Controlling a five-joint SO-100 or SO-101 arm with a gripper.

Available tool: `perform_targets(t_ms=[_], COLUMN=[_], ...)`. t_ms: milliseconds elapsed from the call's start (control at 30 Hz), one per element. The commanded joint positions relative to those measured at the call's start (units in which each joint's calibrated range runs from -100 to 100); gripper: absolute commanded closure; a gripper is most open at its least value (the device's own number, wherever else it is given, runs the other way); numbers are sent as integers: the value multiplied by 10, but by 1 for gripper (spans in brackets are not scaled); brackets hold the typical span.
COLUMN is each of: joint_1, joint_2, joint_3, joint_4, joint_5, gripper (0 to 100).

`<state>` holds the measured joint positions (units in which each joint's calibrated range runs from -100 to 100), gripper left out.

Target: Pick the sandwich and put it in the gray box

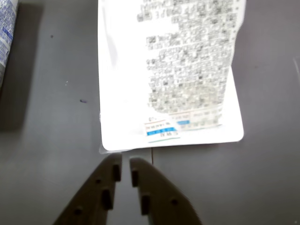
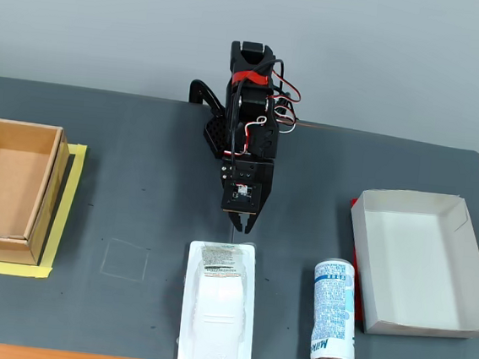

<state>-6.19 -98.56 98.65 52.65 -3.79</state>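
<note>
Tool poised at the end of the wrapped sandwich

The dark two-finger tool (image 1: 125, 164), fingers nearly together and gripping nothing, sits just short of the flat white plastic-wrapped sandwich (image 2: 219, 309) lying on the dark grey counter (image 2: 134, 212), well apart from the shallow pale gray paperboard box (image 2: 463, 324).

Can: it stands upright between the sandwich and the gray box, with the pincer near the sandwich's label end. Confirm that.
Wrong on one count: the fixed view shows the can lying on its side, not upright. It is between the sandwich and gray box, pincer near the label end.
</note>
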Motion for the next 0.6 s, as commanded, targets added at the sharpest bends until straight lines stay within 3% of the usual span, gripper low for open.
perform_targets(t_ms=[0, 567], joint_1=[4, -3], joint_2=[-7, -1], joint_3=[2, -8], joint_4=[2, 2], joint_5=[-1, 2], gripper=[98, 98])
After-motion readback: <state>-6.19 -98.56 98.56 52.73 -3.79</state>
